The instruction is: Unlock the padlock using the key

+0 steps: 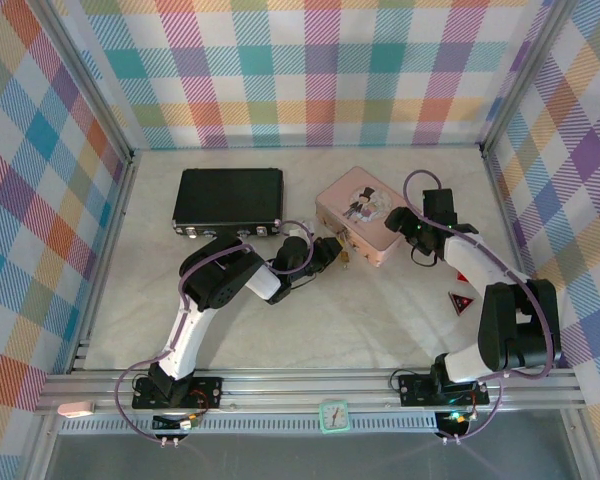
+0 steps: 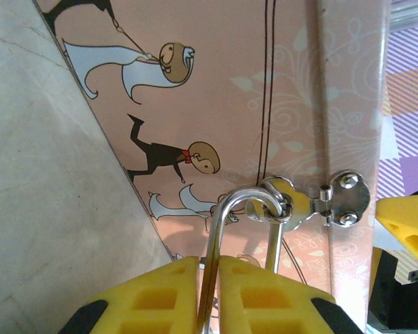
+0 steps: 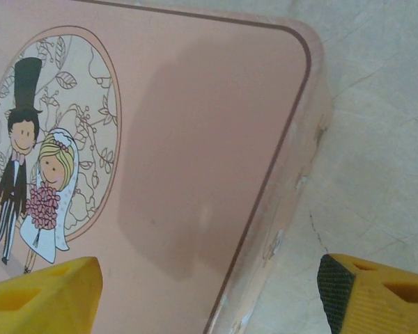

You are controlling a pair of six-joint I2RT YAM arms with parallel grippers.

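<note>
The left claw [image 2: 209,270] pinches the padlock [image 2: 226,209] by one leg of its shiny silver U-shackle, body hidden; the right claw [image 3: 209,285] gapes empty over the glossy pink tin [image 3: 195,104].

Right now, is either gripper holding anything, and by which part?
Left gripper pinches the padlock by one leg of its shackle, below the bend. Right gripper stands open over the pink tin, holding nothing.

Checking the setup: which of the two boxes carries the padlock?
The pink tin, right of the black case: the padlock shackle hangs through its clasp.
</note>
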